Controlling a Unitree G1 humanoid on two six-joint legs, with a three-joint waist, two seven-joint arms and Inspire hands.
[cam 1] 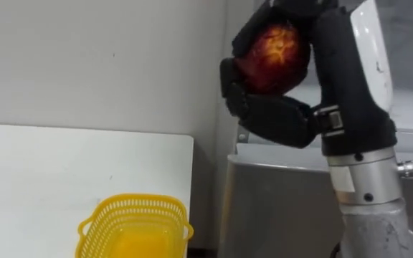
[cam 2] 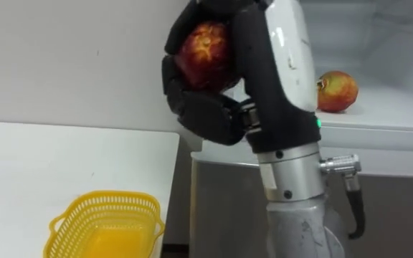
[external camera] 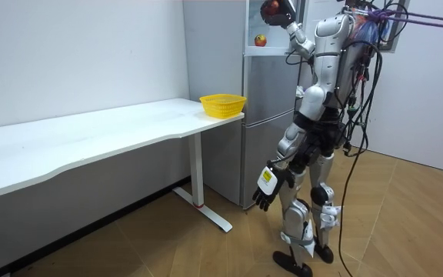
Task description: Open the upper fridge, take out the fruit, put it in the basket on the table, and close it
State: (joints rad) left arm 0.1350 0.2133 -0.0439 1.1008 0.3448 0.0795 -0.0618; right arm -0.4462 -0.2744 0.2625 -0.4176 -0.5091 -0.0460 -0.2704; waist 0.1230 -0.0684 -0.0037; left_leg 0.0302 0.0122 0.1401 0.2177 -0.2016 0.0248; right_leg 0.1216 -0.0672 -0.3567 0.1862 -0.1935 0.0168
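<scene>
- Right hand (cam 1: 271, 115): one, raised in front of the upper fridge (external camera: 268, 123). Its fingers and thumb are curled tight round a fruit (cam 1: 274, 46).
- Fruit, counted: two. One is in the right hand, clear of the fridge shelf and on the side toward the table (cam 1: 49, 179).
- Look of the held fruit: round, with dark red skin mottled in orange and yellow streaks. In the right eye view a small puckered end faces the camera. Dark fingers cover its top and underside, so only its middle shows.
- Left hand (external camera: 264, 188): one, hanging low by the thigh in front of the lower fridge door. Its fingers are loose and hold nothing.
- Basket (cam 1: 131, 203): one, yellow slotted plastic with an open top. It sits on the table corner nearest the fridge.
- Table: one, long with a white top. Its end stands just beside the fridge's side wall.
- Fridge: one, grey. Its lower door is closed and its upper compartment is open onto a white interior. The robot stands upright right in front of it.
- Second fruit (cam 2: 337, 91): it lies on the white shelf inside the upper fridge, behind the right arm and apart from it. It is red with a yellow patch and has a small crown at one end.
</scene>
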